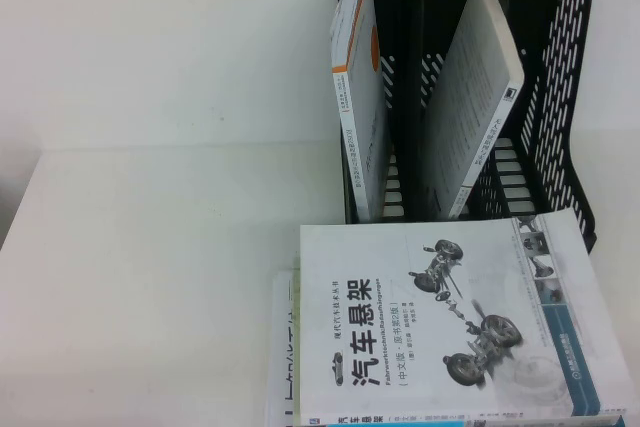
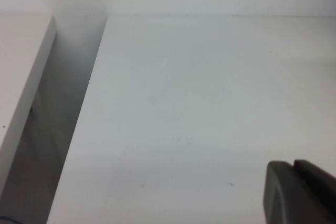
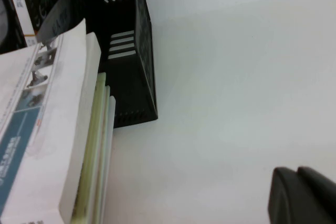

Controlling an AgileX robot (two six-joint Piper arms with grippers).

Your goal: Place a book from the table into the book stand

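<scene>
White surface (image 1: 150, 247) bearing book (image 1: 450, 317) atop stack at 6 o'clock of stand (image 1: 560, 97); left claw (image 2: 299, 192), right claw (image 3: 302, 195) over surface, both shut and empty.

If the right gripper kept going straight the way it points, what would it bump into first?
Probably just the bare white table. The right gripper shows only at the picture's corner, over open tabletop; the book stand and the book sit off to one side. Depth is hard to judge.

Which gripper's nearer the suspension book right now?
Right. The right gripper hangs over bare table beside the book, whose stack shows in its wrist view. The left gripper sees only white table, no book.
</scene>
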